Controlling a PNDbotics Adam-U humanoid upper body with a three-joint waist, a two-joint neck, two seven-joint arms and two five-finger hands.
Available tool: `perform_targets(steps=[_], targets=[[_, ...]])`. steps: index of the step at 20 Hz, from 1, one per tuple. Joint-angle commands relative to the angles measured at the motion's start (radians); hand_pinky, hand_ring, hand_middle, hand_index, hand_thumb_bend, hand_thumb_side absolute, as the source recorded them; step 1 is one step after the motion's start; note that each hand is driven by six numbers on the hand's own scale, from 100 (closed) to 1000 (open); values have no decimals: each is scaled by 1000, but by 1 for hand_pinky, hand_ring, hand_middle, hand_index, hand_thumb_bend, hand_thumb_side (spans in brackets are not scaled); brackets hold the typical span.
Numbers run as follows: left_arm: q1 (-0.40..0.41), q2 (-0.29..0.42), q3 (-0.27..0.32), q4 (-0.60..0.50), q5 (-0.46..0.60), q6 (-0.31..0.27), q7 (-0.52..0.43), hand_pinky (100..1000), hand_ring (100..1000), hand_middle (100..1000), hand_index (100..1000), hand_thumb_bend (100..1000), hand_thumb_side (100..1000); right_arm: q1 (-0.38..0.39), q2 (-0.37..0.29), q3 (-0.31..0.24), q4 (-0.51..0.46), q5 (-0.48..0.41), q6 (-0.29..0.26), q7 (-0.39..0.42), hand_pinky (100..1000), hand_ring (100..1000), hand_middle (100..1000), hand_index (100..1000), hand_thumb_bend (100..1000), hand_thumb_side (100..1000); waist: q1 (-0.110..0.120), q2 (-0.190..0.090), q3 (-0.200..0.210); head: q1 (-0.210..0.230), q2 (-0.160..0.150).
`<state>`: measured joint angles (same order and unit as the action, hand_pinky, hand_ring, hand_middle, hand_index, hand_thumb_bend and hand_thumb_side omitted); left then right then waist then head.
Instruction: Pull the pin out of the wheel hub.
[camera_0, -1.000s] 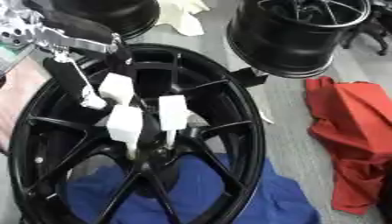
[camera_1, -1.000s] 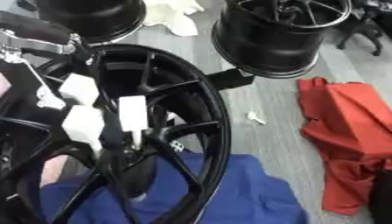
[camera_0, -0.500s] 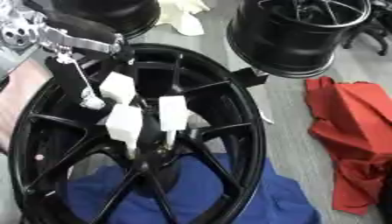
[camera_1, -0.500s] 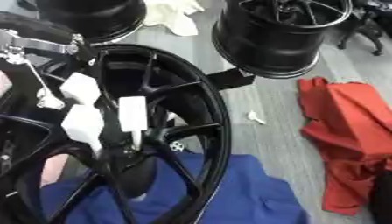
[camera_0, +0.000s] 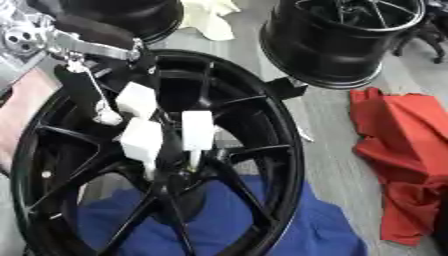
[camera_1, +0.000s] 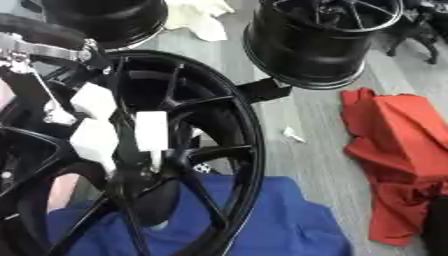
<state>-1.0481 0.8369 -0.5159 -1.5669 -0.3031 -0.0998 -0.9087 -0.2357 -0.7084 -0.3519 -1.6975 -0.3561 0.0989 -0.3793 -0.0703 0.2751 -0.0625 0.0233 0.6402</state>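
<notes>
A large black wheel hub (camera_0: 278, 150) lies flat on a blue cloth (camera_0: 227, 225), its spokes meeting at the centre (camera_0: 175, 182). My left hand (camera_0: 140, 102) comes in from the upper left and points down into the hub. Its metal fingertips (camera_0: 198, 131) stand by white blocks just above the centre. A thin pale pin (camera_0: 191, 161) shows right under one block, and the hand is partly closed. The lower end of the pin is hidden among the spokes. My right hand appears in neither view.
A second black wheel (camera_0: 341, 40) stands at the upper right, and another (camera_0: 122, 15) at the top left. A red cloth (camera_0: 407, 155) lies on the grey floor at the right. A white cloth (camera_0: 210, 17) lies at the top, and a small white scrap (camera_1: 291, 134) beside the rim.
</notes>
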Motion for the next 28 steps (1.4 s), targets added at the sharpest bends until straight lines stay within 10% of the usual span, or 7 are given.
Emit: perform_targets(steps=[1,16,28], targets=[[-24,27,38,-19,5,13,2,470,323,258,365,327,103,-2,-29,-18,-4,-5,2,-1,362,329,370,581,100,282,1,-16,-1,0,2],[-71,34,183,-48,64,69,2,430,272,210,332,301,100,3,-27,-21,0,-4,-1,-4,363,328,369,580,100,285,-5,-19,6,0,3],[-23,174,472,137,-1,201,122,457,279,237,386,100,100,25,-36,-43,-1,0,-10,-24,362,327,369,579,100,285,0,-11,28,-23,2]])
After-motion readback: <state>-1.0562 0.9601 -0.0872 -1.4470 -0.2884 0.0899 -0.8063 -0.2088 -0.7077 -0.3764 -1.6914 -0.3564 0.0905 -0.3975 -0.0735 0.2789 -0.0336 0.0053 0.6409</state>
